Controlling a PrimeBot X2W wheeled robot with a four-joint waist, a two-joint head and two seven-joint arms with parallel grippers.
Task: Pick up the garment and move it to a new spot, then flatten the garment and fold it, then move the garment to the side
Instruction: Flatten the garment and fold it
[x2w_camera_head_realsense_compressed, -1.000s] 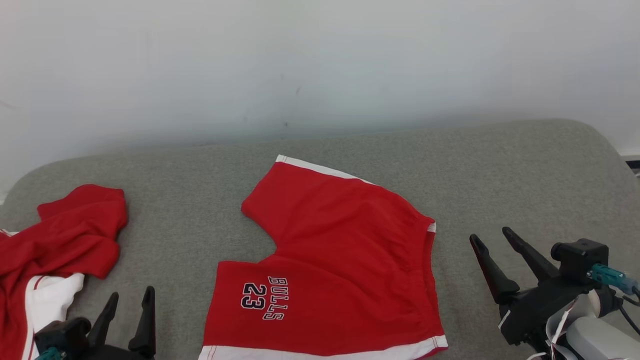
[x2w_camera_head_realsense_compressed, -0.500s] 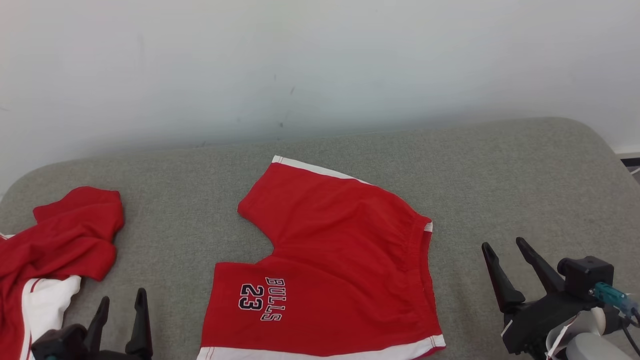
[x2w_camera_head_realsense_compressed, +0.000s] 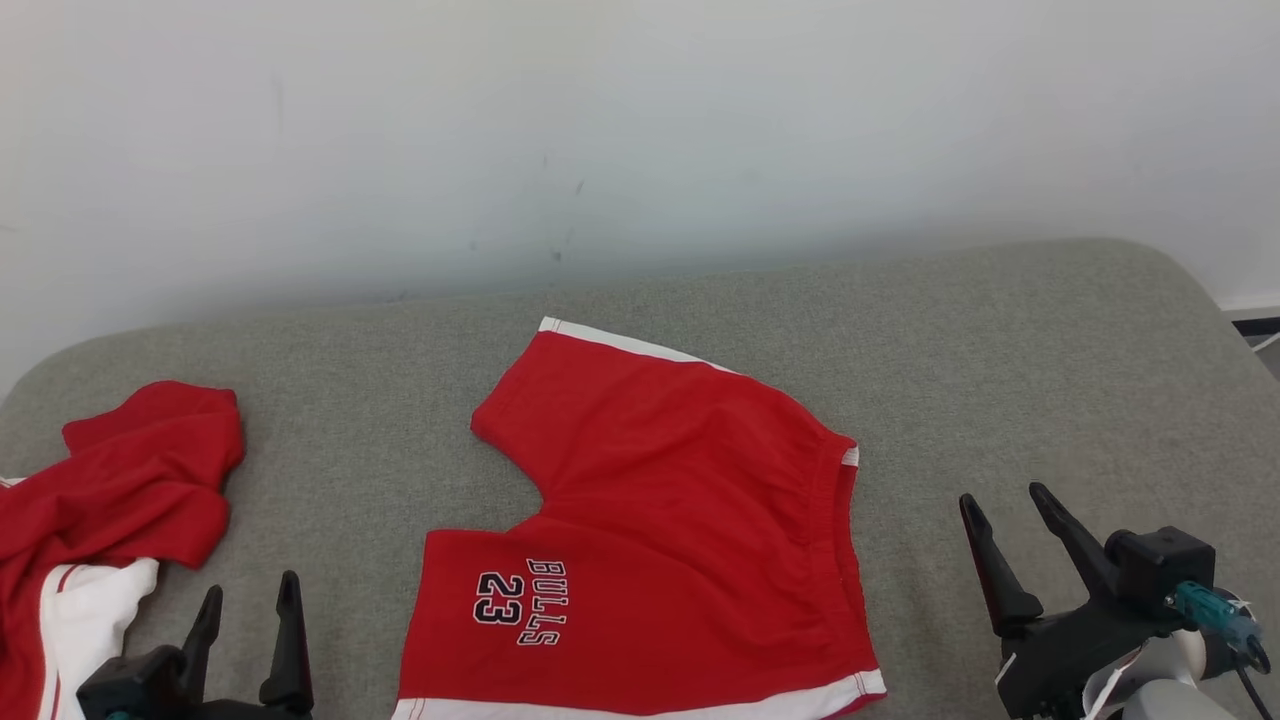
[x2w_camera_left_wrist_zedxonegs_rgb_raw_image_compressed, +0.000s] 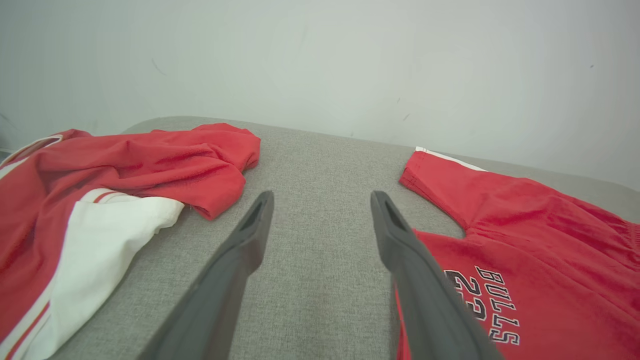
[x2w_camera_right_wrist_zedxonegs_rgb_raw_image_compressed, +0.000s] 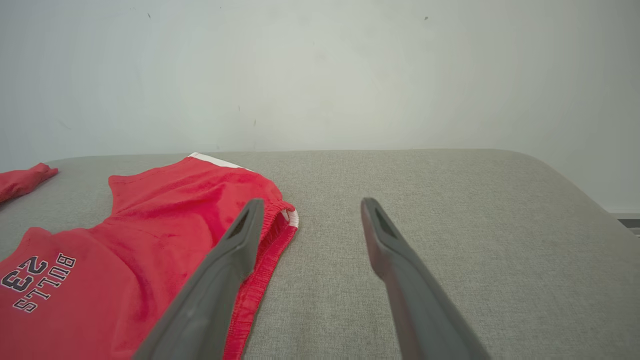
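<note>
Head view, garment: the red shorts (x2w_camera_head_realsense_compressed: 660, 530) lie spread flat at the middle of the grey pad (x2w_camera_head_realsense_compressed: 1000, 350), between the 2 grippers.
Head view, axis: the waistband (x2w_camera_head_realsense_compressed: 838, 560) faces the right gripper (x2w_camera_head_realsense_compressed: 1002, 497) and the 2 leg openings face the left gripper (x2w_camera_head_realsense_compressed: 250, 590), so the long axis runs across the robot.
Head view, jaws: both pairs stand wide apart, hold nothing, and are off the cloth.
Left wrist view, bearing: the "BULLS 23" leg lies on that view's right, and a crumpled red-and-white garment (x2w_camera_left_wrist_zedxonegs_rgb_raw_image_compressed: 125, 165) lies on its left.
Right wrist view, bearing: the waistband lies just beside one finger, with bare pad ahead.
Judgement: each arm looks about equally near its own end, so a fold probably needs both.
</note>
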